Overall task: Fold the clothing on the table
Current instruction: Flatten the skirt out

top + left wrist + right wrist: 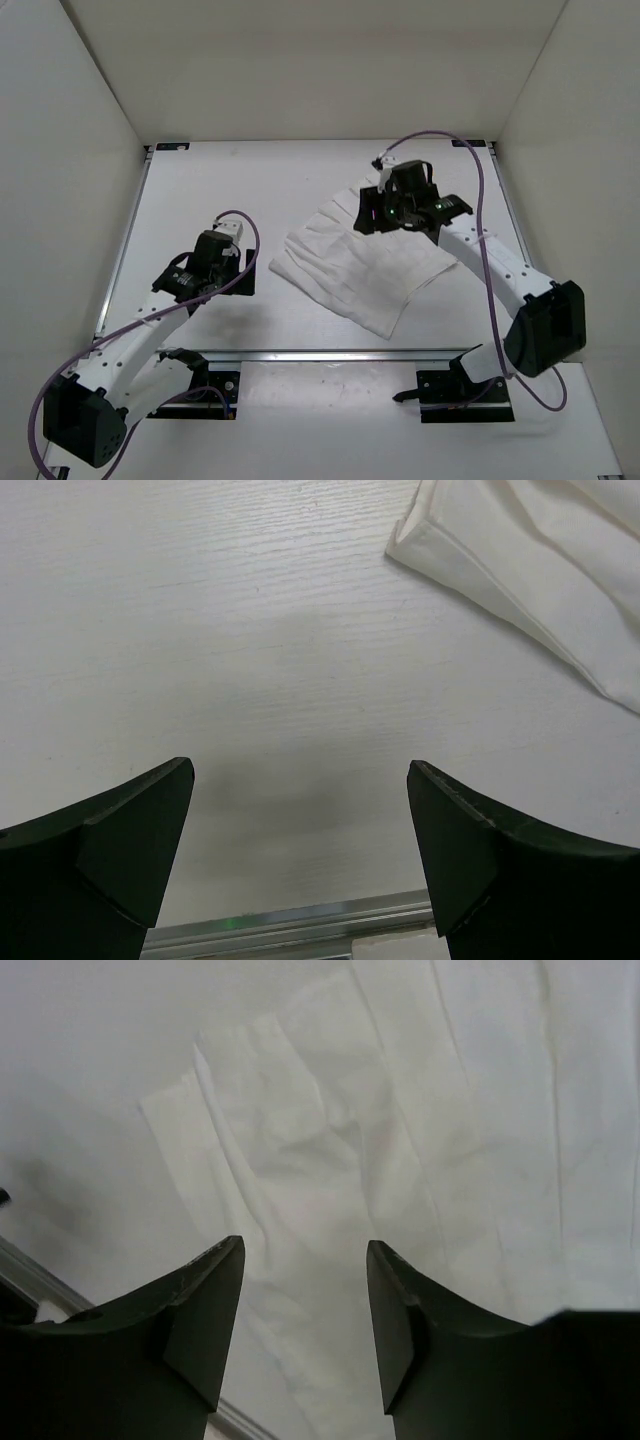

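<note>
White clothing (350,268), parallel creases; plain white table (230,185).

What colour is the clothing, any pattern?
Plain white clothing with parallel pleat creases, clearest in the right wrist view.

The right gripper (305,1250) hangs over the clothing (420,1130). Its two dark fingers (195,1335) stand apart with nothing pinched between them, and only white fabric shows through the gap. Whether the tips touch the cloth I can't tell. Ahead of the fingers, long pleat creases run away from the gripper, side by side. Ahead and to the left the fabric ends in a stepped, layered edge, with a rumpled patch just past the gap. Further left lies bare table (70,1060), and a metal rail (25,1272) runs at a slant just beside the left finger.
</note>
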{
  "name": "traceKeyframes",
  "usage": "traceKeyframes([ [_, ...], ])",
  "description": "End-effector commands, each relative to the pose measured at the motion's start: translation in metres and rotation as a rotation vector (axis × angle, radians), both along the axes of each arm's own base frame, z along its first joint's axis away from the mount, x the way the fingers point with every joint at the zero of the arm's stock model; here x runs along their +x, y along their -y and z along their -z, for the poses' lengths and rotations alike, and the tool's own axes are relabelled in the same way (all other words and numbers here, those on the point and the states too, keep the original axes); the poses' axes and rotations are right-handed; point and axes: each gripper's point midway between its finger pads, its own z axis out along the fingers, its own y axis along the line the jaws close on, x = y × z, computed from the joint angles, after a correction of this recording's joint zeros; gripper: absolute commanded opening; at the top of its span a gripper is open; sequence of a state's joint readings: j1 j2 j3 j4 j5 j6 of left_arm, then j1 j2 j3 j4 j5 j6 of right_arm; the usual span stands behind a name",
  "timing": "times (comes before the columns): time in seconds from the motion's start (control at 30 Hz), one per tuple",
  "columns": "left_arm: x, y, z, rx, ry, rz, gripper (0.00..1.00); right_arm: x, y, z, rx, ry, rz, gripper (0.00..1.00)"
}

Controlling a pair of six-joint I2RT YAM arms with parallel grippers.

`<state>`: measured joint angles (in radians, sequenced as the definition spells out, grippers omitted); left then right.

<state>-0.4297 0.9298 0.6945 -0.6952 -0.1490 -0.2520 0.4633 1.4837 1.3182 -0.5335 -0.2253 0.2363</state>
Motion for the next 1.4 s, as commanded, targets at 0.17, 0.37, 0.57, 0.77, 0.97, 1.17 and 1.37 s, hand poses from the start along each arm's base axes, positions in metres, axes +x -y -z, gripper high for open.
traceKeyframes([
  [0.17,0.005,-0.001,-0.022,-0.046,0.113,-0.012,0.99,-0.087,0.016,0.104,-0.121,-0.154,-0.06,0.52],
  [0.37,0.006,-0.007,-0.034,-0.064,0.187,-0.047,0.99,-0.127,0.013,0.154,-0.144,-0.246,-0.09,0.52],
  [0.57,0.004,-0.001,-0.025,-0.055,0.148,-0.017,0.98,-0.146,-0.002,0.189,-0.143,-0.332,-0.143,0.5],
  [0.77,0.007,-0.005,-0.028,-0.07,0.167,-0.026,0.99,-0.144,-0.082,0.189,-0.013,-0.337,-0.303,0.5],
  [0.97,0.007,-0.005,-0.031,-0.084,0.192,-0.026,0.99,-0.072,-0.138,0.159,0.033,-0.241,-0.286,0.46],
  [1.17,0.013,-0.009,-0.054,-0.163,0.317,-0.031,0.5,-0.056,-0.115,0.078,0.043,-0.1,-0.209,0.16],
  [1.37,0.02,0.024,-0.07,-0.282,0.197,0.015,0.3,-0.072,-0.023,0.072,0.038,-0.126,0.008,0.0],
])
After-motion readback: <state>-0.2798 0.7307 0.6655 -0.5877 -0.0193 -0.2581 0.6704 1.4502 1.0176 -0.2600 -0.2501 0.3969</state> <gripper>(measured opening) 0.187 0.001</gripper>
